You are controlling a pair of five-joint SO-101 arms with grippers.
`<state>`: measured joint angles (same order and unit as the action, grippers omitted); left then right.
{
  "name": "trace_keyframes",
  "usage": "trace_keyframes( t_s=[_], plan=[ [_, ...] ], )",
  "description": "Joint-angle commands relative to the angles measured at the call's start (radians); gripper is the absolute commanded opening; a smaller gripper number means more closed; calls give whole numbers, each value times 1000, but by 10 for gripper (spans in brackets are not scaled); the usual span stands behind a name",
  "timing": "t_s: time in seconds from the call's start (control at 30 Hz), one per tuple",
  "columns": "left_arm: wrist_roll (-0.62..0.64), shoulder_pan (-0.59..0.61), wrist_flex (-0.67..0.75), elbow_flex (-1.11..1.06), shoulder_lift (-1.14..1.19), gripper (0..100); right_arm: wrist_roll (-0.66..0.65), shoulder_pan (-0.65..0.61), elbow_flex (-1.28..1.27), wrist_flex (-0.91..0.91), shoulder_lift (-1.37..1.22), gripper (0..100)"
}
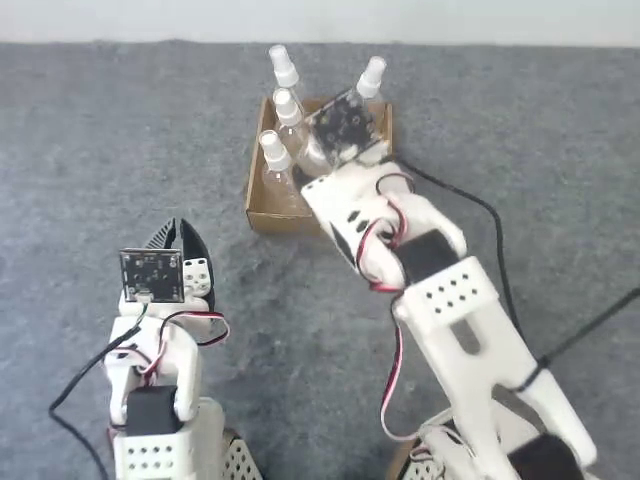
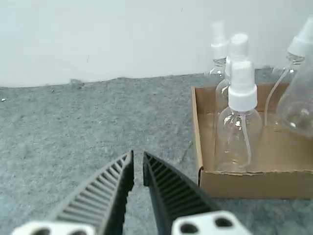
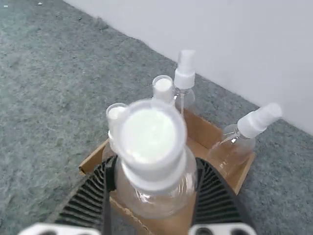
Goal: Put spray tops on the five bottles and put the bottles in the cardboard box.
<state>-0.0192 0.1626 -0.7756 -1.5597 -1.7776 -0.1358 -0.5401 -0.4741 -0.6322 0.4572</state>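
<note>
Bottles, five in all and each with a white spray top, are gathered at the cardboard box (image 1: 270, 215); the held bottle (image 3: 152, 191) is tilted over the box's near half, clamped at its shoulder between the ribbed black fingers (image 3: 85, 203) of the right gripper (image 3: 154, 169); whether its base touches the box floor I cannot tell; the front bottle (image 2: 234, 132) stands inside the box, close to the wall on the left arm's side; the second bottle (image 1: 289, 108) stands just behind it, also inside; the back bottle (image 1: 283, 65) is at the far edge, and I cannot tell whether it is inside or just beyond the wall; the leaning bottle (image 1: 371, 78) tilts at the far corner on the right arm's side; the left gripper (image 1: 180, 235) hangs over the grey carpet (image 1: 100, 150), well apart from the box, jaws drawn narrow with a thin slit between them, holding nothing; a white wall (image 2: 98, 34) rises behind the carpet.
</note>
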Motion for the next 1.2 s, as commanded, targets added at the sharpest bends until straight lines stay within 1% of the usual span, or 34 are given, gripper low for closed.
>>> trace_keyframes(
  t_s=[0.0,0.27,0.47,0.67,1.17],
  plan=[
    [11,5,34,12,-18,31,29,44,115,4,-27,6],
    [11,5,34,12,-18,31,32,74,152,10,-160,6],
    [11,5,34,12,-18,31,35,108,149,124,-268,6],
    [11,5,34,12,-18,31,35,110,150,182,-375,6],
    [11,3,32,10,-18,31,37,137,169,223,-487,6]
  ],
)
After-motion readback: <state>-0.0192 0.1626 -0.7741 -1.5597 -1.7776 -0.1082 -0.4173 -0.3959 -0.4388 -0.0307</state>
